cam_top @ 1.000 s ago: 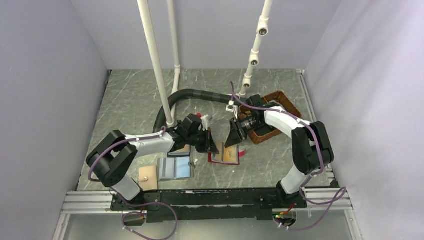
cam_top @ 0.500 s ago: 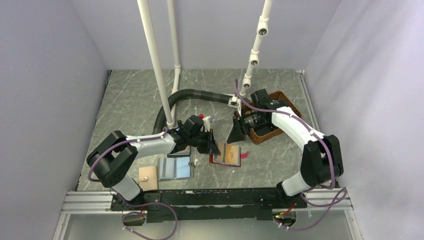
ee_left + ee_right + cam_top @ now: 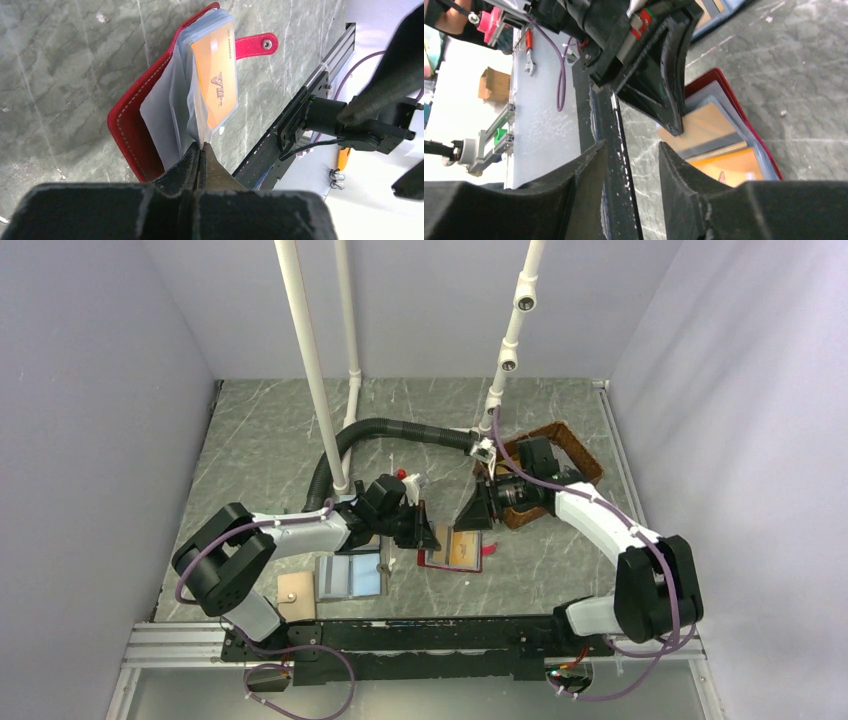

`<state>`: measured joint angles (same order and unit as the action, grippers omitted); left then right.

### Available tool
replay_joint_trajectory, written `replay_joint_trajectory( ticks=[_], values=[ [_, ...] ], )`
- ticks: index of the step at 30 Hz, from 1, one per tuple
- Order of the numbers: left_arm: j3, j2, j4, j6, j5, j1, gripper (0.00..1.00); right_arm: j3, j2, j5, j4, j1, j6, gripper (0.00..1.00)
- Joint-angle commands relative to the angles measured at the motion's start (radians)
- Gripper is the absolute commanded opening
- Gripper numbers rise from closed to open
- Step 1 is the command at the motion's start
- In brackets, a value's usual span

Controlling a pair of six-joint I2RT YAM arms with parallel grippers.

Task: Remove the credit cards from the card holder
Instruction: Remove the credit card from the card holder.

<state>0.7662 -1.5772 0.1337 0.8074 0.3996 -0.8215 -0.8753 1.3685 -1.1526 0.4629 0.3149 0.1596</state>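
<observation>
The red card holder (image 3: 478, 554) lies spread open on the marble table, its red tab (image 3: 255, 46) pointing right. An orange credit card (image 3: 215, 85) sits inside a clear sleeve, and a tan card (image 3: 704, 125) shows beside the orange one (image 3: 729, 167). My left gripper (image 3: 200, 147) is shut on the corner of a clear sleeve of the holder (image 3: 130, 125), at the holder's left edge (image 3: 428, 536). My right gripper (image 3: 474, 512) hovers open just above and behind the holder. Nothing is between its fingers (image 3: 631, 145).
A brown wicker basket (image 3: 560, 445) stands right behind the right wrist. A black hose (image 3: 380, 428) and white poles (image 3: 312, 370) rise at the back. A pale blue wallet (image 3: 352, 577) and a tan flat piece (image 3: 297, 590) lie near the front left.
The right arm's elbow swung out to the right and the right gripper drew back slightly from the holder, its jaws a little wider. The left gripper kept its hold.
</observation>
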Motion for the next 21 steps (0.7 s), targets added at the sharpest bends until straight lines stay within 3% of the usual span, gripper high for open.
replay_joint_trajectory(
  ticks=[1,7,15,21],
  values=[
    [-0.022,0.052,0.109,0.016,-0.01,-0.006,0.0,0.156,-0.067,-0.117,-0.44,-0.055,-0.305,0.49],
    [-0.005,0.06,0.098,0.007,-0.008,-0.006,0.0,0.23,-0.04,-0.109,-0.63,-0.049,-0.46,0.6],
    [0.005,0.081,0.088,-0.005,-0.026,-0.002,0.0,0.229,-0.003,-0.038,-0.609,-0.023,-0.492,0.59],
    [-0.098,0.153,0.202,0.041,-0.035,0.01,0.0,0.224,0.025,-0.038,-0.607,-0.033,-0.524,0.58]
  ],
)
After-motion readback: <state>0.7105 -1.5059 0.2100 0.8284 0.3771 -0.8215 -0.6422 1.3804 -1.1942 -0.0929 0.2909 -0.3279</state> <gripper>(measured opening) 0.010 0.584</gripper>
